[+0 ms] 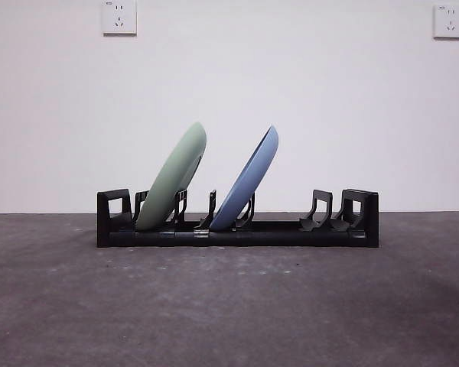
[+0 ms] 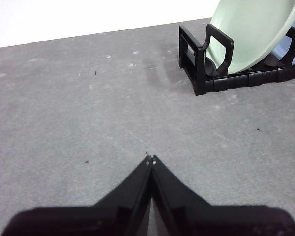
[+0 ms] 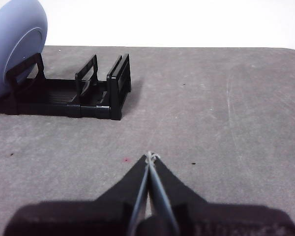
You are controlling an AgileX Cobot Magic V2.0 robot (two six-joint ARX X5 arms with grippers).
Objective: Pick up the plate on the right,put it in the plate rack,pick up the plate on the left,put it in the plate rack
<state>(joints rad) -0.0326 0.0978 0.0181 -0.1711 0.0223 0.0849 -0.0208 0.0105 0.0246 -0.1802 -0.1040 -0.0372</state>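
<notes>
Black left claw [image 2: 151, 160] & right claw [image 3: 151, 156] closed, low over table [image 1: 229, 306].

Grey table surface [image 1: 229, 306] — matte, mottled, with pale scuffs and a few small dark specks in the wrist views; one tiny reddish fleck [image 3: 125, 160] shows in the right wrist view. Plain white wall [image 1: 229, 92] behind, meeting the table's far edge in a straight line. Two white wall sockets high up — one at upper left [image 1: 119, 17], one at upper right [image 1: 449, 21], well apart.
</notes>
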